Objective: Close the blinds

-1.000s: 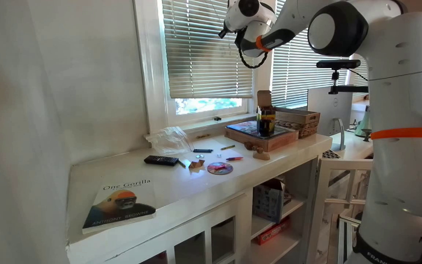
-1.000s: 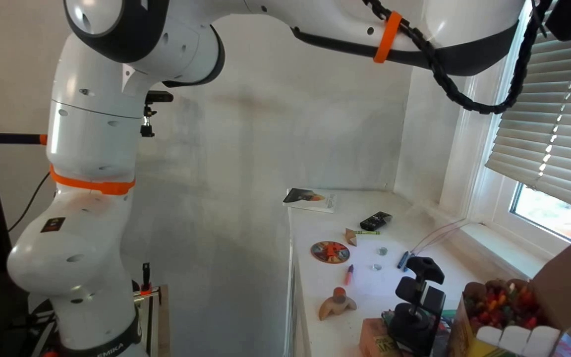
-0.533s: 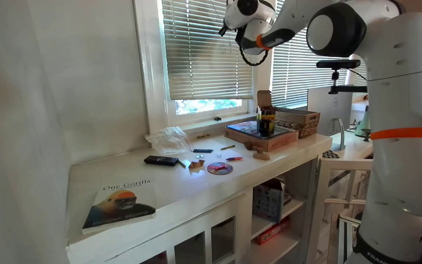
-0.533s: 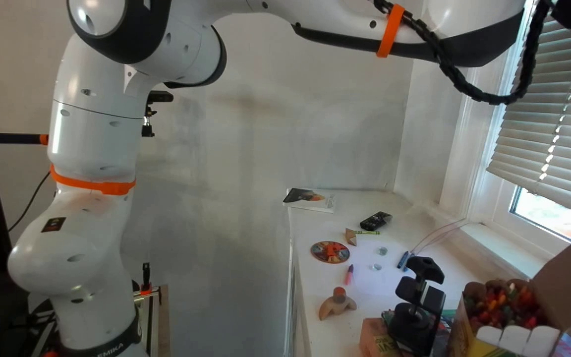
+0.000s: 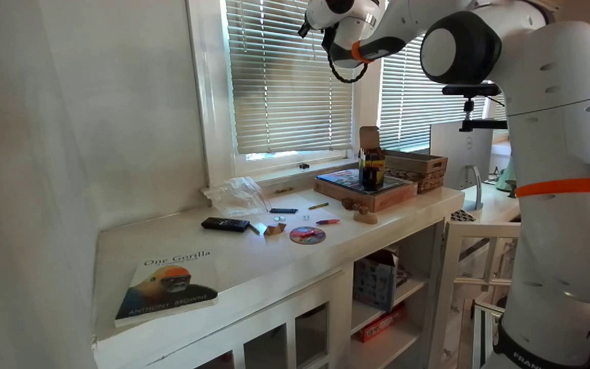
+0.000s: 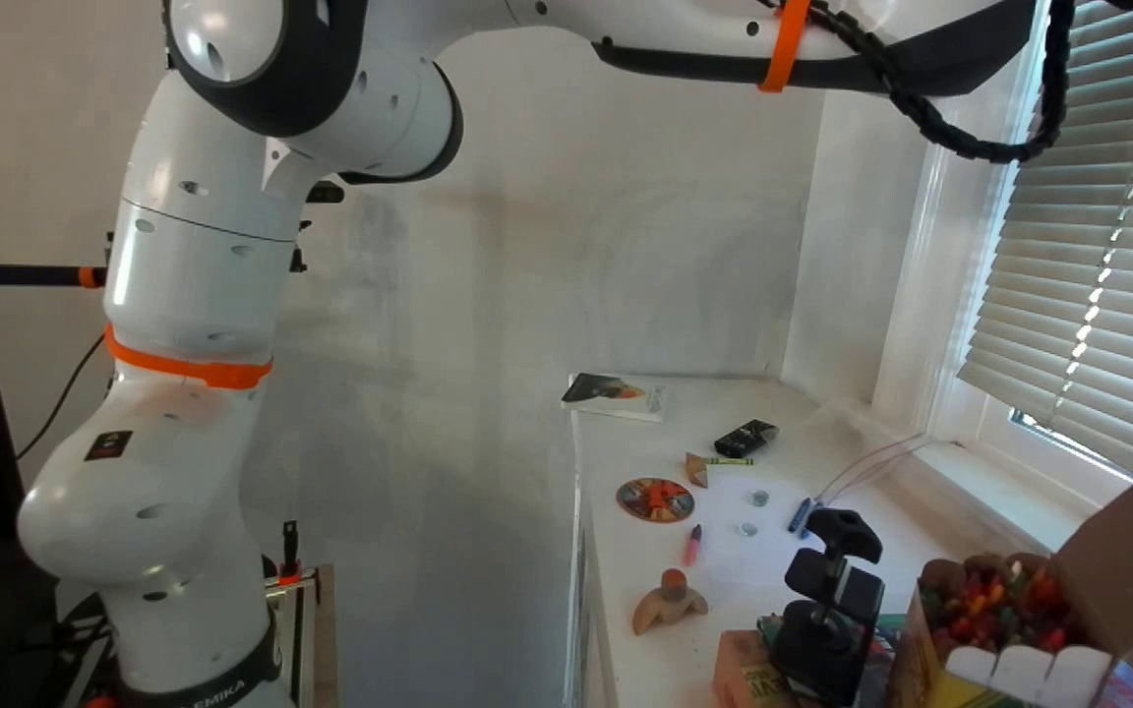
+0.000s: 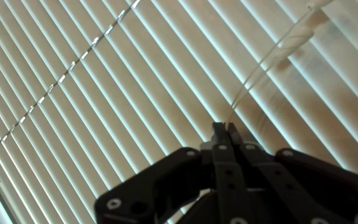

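Two cords in pincer, blinds nearly down

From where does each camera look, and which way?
In an exterior view: near the book, facing the blinds; arm shows.
In an exterior view: near the open box, facing the wall; arm shows.
Wrist view: on the wrist, facing the blinds close up; end effector shut on cords.
Both exterior views share book, blinds, arm.

In both exterior views the blinds hang lower than a second ago, their bottom rail nearer the sill. The bright band of glass beneath shrinks to a thin strip. The arm leans farther toward the window frame, its black cable loop higher.
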Available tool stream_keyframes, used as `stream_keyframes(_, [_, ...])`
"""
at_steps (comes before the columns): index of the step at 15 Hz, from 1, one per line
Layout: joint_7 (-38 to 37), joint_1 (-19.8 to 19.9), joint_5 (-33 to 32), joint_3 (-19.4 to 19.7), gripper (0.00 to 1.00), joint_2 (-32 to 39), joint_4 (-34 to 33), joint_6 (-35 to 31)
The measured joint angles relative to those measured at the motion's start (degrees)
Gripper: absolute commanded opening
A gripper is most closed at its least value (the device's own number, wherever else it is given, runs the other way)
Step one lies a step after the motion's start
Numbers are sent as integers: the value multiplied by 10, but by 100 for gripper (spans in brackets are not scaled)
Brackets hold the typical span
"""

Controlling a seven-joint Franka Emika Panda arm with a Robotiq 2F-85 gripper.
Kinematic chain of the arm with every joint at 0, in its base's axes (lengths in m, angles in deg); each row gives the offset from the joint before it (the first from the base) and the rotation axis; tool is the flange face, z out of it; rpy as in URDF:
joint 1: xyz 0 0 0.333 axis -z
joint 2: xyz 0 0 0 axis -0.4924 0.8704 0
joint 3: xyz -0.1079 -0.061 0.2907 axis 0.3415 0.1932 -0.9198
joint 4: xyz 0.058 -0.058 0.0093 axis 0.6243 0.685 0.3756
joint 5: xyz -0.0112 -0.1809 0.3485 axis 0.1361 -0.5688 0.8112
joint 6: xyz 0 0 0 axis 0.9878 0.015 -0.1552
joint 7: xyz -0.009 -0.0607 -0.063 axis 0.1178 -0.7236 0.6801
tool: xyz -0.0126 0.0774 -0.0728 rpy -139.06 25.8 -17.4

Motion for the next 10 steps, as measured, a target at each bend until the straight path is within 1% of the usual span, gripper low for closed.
stream_keyframes(10, [0,4,0,8,0,34,-71,0])
